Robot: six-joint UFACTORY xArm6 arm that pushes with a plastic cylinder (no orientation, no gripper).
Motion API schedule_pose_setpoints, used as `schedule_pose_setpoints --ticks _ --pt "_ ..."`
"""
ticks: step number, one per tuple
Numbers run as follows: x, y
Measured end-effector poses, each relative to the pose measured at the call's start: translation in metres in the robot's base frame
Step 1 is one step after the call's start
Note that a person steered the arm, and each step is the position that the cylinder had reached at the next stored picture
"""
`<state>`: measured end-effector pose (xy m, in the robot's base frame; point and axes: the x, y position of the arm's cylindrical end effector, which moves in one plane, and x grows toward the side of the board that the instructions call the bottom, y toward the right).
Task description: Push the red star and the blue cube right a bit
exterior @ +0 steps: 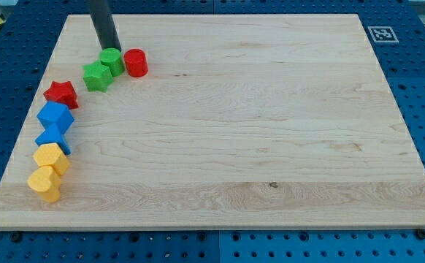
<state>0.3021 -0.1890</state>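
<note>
the pale, grained wooden counter (271,109) carries matte blocks along the view's left. the red star (61,93) lies just above the blue cube (55,116). there is no pincer: my tip (112,48) touches the green cylinder (112,60), well above both.

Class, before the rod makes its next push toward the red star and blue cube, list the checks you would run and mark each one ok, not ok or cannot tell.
1. My tip at the view's left of the red star: not ok, it sits above, by the green cylinder.
2. Blue cube touching the star: ok.
3. Board free to their right: ok.
4. Green star off the push line: ok.
5. Tip touching the green cylinder: cannot tell.
</note>
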Motion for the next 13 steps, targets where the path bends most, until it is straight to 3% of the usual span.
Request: schedule_pose_setpoints --ticks 2,4,6,8,11,12,13 --pt "-0.024 -0.001" --pt "-0.024 -0.057" --pt "0.025 -0.115" --pt "0.029 -0.116" --pt "0.079 -0.116" --pt "0.114 -0.116" --pt "0.117 -0.116"
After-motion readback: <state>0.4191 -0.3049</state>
